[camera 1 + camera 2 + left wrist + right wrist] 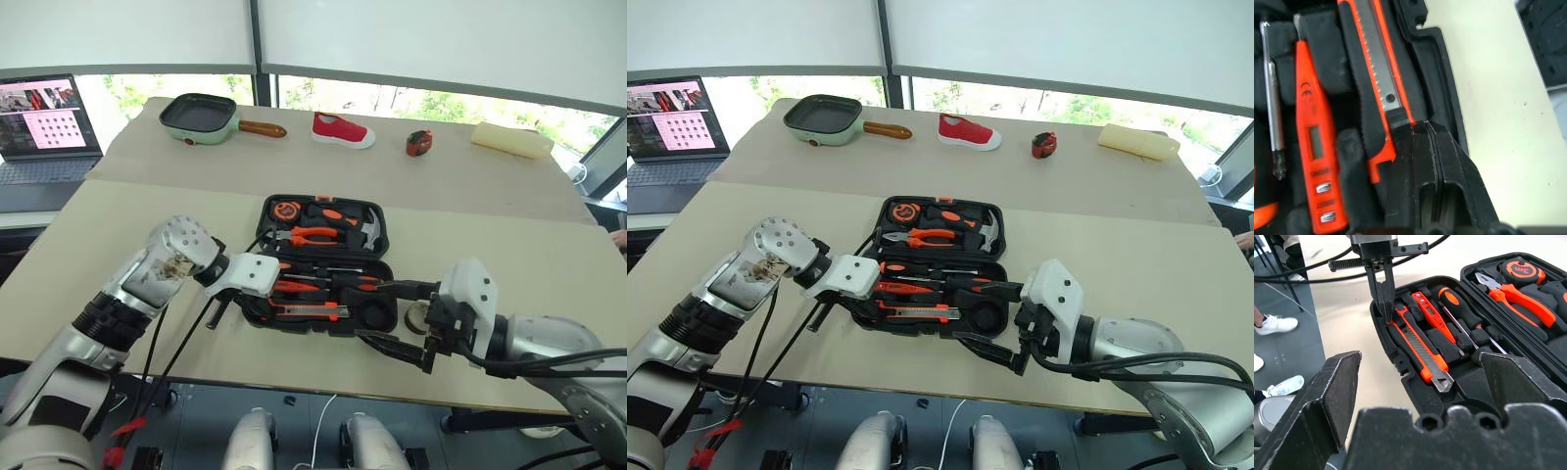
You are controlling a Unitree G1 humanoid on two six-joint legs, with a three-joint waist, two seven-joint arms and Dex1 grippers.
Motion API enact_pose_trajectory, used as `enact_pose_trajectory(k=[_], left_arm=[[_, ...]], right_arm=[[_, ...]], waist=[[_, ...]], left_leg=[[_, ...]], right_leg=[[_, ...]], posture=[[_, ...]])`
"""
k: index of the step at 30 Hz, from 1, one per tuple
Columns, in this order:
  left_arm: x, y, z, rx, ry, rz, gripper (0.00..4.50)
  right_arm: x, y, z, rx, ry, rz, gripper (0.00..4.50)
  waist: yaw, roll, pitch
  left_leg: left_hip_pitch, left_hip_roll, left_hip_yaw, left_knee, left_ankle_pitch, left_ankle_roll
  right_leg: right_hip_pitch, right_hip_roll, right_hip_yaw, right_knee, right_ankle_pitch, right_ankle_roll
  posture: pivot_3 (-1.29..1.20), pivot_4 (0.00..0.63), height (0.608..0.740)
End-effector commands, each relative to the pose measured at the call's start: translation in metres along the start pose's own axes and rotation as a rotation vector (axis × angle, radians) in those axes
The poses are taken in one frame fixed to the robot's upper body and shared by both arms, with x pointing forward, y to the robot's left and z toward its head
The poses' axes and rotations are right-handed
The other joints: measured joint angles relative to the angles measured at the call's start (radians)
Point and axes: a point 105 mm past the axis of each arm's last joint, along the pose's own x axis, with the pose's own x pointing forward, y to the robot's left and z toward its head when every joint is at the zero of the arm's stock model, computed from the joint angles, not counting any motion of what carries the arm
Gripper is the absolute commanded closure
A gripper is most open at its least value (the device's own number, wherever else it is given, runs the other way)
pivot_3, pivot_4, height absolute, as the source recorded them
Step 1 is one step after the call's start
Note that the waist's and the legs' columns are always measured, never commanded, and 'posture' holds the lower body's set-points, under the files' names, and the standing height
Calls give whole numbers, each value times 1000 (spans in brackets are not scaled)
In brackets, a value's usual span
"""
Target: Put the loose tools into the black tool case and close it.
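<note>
The black tool case lies open in the middle of the table. In its near half rest a black-orange utility knife, a slim orange tester screwdriver and a black-and-orange screwdriver. My left gripper is shut and points down, its tips touching the knife's left end by the case wall. My right gripper hangs open at the case's right front corner, holding nothing. A small grey tape roll sits on the table just right of the case, partly hidden behind the right gripper.
Orange-handled pliers, a hammer and a tape measure fill the far half of the case. At the far edge stand a green-rimmed pan, a red shoe, a red-black tape measure and a pale block. A laptop is far left.
</note>
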Motion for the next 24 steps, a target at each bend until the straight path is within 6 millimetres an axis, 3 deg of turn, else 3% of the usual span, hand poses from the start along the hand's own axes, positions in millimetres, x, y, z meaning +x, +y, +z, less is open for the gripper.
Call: enact_pose_trajectory(k=[1, 8, 15, 24], left_arm=[[2, -4, -10, -34, 22, -4, 4455], [-19, 20, 18, -76, -156, 76, 4455], [-4, 31, 18, -34, -121, 92, 4455], [12, 25, 17, -11, -85, 48, 4455]], right_arm=[[-1, 1, 9, -32, -32, 0, 0], [-1, 1, 9, -33, -28, 3, 0], [0, 1, 8, -34, -25, 9, 0], [0, 2, 8, -28, -24, 6, 0]], waist=[[0, 0, 0], [0, 0, 0], [6, 0, 0], [6, 0, 0]], left_leg=[[0, 0, 0, 0, 0, 0], [0, 0, 0, 0, 0, 0], [-2, 0, -1, 3, 0, 0], [-2, 0, -1, 3, 0, 0]], right_leg=[[0, 0, 0, 0, 0, 0], [0, 0, 0, 0, 0, 0], [0, 0, -1, 0, 0, 0], [0, 0, -1, 1, 0, 0]], posture=[[0, 150, 740], [0, 150, 740], [0, 150, 740], [0, 150, 740]])
